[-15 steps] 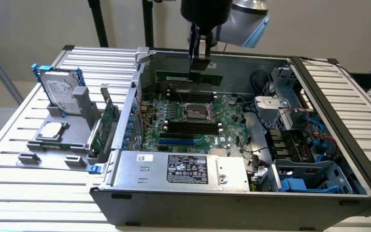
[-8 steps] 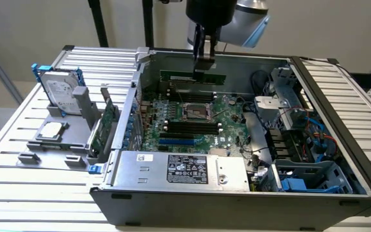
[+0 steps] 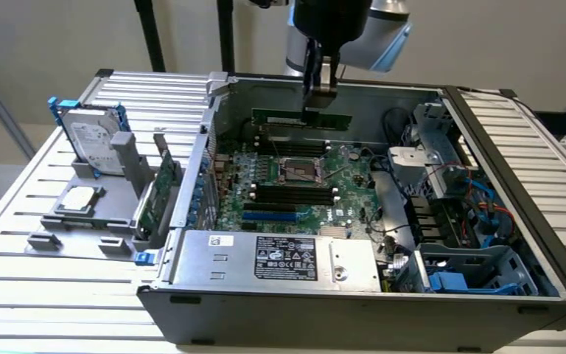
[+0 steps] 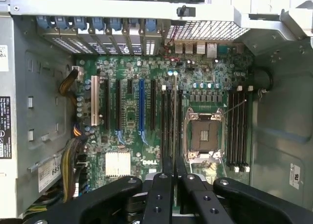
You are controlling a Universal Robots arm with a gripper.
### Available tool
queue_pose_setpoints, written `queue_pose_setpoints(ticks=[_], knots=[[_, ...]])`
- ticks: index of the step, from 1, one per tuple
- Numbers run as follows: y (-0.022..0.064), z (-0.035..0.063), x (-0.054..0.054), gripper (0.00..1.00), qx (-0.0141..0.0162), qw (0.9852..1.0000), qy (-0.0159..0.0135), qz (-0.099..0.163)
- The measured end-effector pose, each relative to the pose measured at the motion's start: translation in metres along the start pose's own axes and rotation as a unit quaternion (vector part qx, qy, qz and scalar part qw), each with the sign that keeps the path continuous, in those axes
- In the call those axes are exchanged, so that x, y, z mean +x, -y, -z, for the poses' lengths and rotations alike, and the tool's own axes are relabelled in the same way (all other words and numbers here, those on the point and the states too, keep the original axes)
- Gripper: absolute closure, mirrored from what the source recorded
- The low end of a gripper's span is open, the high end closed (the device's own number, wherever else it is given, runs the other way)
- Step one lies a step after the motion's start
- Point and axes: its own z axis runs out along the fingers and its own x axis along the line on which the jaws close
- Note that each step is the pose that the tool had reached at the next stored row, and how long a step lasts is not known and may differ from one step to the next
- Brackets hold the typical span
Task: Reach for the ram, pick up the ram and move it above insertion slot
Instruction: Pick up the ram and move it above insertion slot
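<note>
My gripper (image 3: pixel 320 102) hangs over the far half of the open computer case (image 3: pixel 519 184), shut on the ram (image 3: pixel 298 116). The ram is a long green stick held level, well above the motherboard (image 3: pixel 347 166). In the wrist view the two black fingers (image 4: pixel 161 194) pinch the ram (image 4: pixel 174 121), which shows edge-on as a thin line. There it runs along the black memory slots (image 4: pixel 166 119) beside the CPU socket (image 4: pixel 203 136). A second bank of memory slots (image 4: pixel 237 128) lies on the socket's other side. In the exterior view, black slots (image 3: pixel 293 195) sit nearer than the socket and more slots (image 3: pixel 288 136) lie below the stick.
A silver power supply (image 3: pixel 278 258) fills the case's near end. Cables and blue drive bays (image 3: pixel 460 221) crowd the exterior view's right. On the slatted table at the exterior view's left stand a hard drive (image 3: pixel 91 136) and a green expansion card (image 3: pixel 160 193) in grey holders.
</note>
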Motion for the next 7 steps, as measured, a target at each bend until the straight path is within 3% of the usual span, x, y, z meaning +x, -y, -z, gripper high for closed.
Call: queue_pose_setpoints(ticks=[7], knots=[[0.0012, 0.0001, -0.0002, 0.87, 0.0, 1.0, 0.0001, 0.0]])
